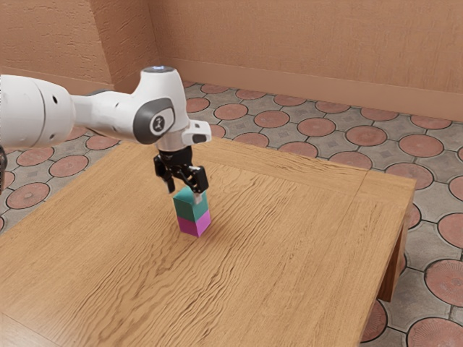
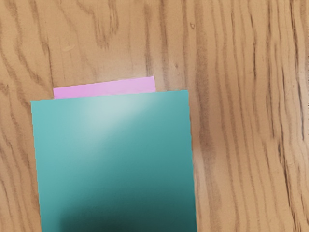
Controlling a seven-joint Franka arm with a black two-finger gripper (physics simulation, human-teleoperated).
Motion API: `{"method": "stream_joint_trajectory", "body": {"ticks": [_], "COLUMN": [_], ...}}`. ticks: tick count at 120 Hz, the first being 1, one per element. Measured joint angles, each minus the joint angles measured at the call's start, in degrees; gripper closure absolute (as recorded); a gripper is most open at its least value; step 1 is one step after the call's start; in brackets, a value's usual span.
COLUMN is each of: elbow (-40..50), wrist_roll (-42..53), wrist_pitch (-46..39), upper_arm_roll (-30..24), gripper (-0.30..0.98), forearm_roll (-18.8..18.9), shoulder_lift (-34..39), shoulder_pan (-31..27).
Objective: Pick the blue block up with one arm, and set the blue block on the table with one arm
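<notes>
My gripper (image 1: 185, 194) is over the top of a two-block stack near the table's middle, its fingers apart at opposite sides of the upper block. That upper block, the blue-green one (image 1: 191, 209), rests on a magenta block (image 1: 194, 223), which stands on the wooden table (image 1: 289, 238). In the wrist view the large blue-green block (image 2: 116, 159) lies just under my hand, and a thin strip of the magenta block (image 2: 104, 88) sticks out past one edge of it. One fingertip partly covers the upper block in the exterior view.
Bare wood surrounds the stack. The table's far edge (image 1: 325, 160) runs behind it toward a corner at the exterior view's right, with patterned floor tiles (image 1: 316, 127) and a plain wall beyond.
</notes>
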State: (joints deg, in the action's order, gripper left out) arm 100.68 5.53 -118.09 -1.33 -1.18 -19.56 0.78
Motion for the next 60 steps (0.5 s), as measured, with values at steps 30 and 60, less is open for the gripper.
{"method": "stream_joint_trajectory", "body": {"ticks": [30, 60], "elbow": [-3.1, -3.7], "wrist_roll": [0.6, 1.0], "wrist_pitch": [-0.2, -0.3], "upper_arm_roll": [0.2, 0.3], "gripper": [0.00, 0.00], "forearm_roll": [0.1, 0.1], "shoulder_lift": [-3.4, -5.6], "shoulder_pan": [0.3, 0.1]}}
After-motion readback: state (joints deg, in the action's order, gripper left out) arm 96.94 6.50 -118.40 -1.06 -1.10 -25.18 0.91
